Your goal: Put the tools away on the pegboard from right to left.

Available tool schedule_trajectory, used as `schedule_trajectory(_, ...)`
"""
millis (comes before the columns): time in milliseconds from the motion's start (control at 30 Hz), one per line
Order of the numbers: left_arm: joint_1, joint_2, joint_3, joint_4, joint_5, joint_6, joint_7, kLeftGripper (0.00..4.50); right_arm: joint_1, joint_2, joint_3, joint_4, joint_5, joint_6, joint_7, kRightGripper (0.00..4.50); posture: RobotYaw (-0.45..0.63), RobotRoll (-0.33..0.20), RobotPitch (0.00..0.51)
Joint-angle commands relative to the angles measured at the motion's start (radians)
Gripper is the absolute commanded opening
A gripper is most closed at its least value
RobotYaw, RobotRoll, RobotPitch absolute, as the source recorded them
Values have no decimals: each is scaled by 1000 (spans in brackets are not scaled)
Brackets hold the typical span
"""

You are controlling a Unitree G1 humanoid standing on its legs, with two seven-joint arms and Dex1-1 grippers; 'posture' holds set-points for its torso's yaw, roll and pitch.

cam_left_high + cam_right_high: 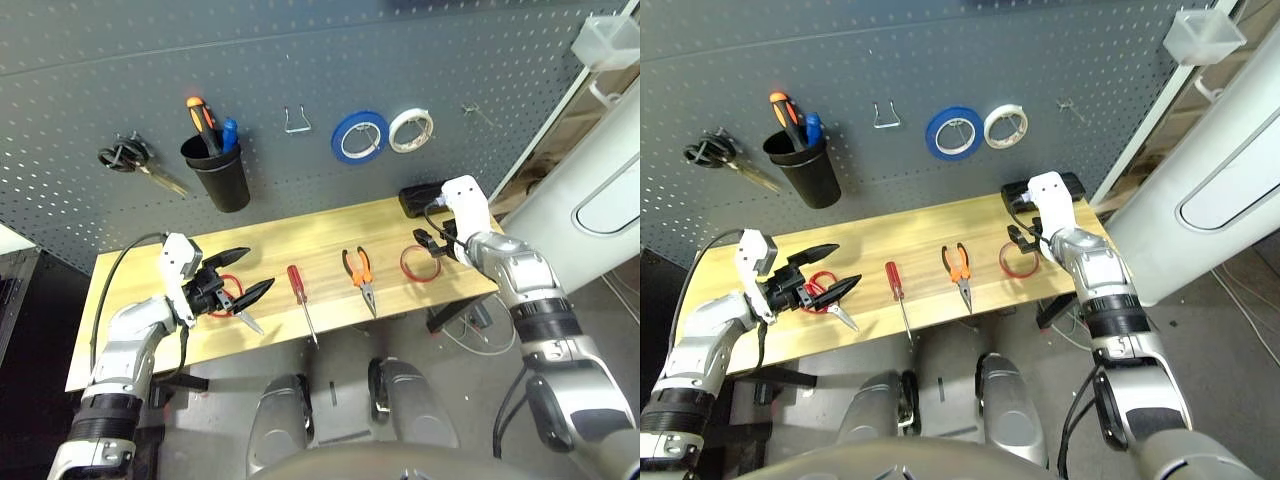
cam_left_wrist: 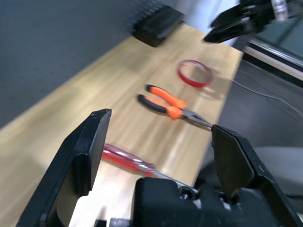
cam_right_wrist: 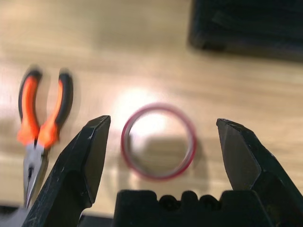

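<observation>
On the wooden table [image 1: 300, 232] lie, from right to left, a thin red tape ring [image 1: 421, 264], orange-and-black pliers [image 1: 360, 276], a red-handled screwdriver [image 1: 299, 290] and red-handled scissors [image 1: 230, 300]. My right gripper [image 1: 431, 244] hovers open well above the tape ring [image 3: 158, 142], with nothing between its fingers. Over the scissors my left gripper [image 1: 258, 270] stands open and partly hides their handles. It points along the table toward the screwdriver [image 2: 128, 161] and pliers [image 2: 165, 101]. Behind the table rises the dark grey pegboard [image 1: 300, 50].
On the pegboard hang black-handled scissors [image 1: 130, 158], a black cup [image 1: 222, 178] with tools in it, a bare metal hook [image 1: 296, 122], a blue tape roll [image 1: 359, 136] and a white one [image 1: 411, 129]. A black box [image 1: 420, 198] sits at the table's back right corner.
</observation>
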Motion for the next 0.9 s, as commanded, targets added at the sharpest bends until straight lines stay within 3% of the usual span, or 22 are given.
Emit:
schedule_trajectory(33,37,37,-28,-106,-22,79,-32,4451,-29,-6,53,63,-1,102,42,4500,-72,0,198)
schedule_trajectory(300,46,86,-39,-282,-60,231,-24,4451,-73,38,103,225,-27,53,42,4500,-63,0,251)
schedule_trajectory(500,41,89,-41,-375,-79,330,17,4451,-109,86,114,397,-57,-55,18,4500,-39,0,254)
schedule_trajectory(733,18,79,-39,-396,-81,367,52,4500,-161,133,91,562,-80,-175,-26,1965,-29,0,225)
schedule_trajectory(900,7,66,-35,-362,-73,338,60,4500,-150,115,84,486,-92,-207,-60,69,-44,0,191)
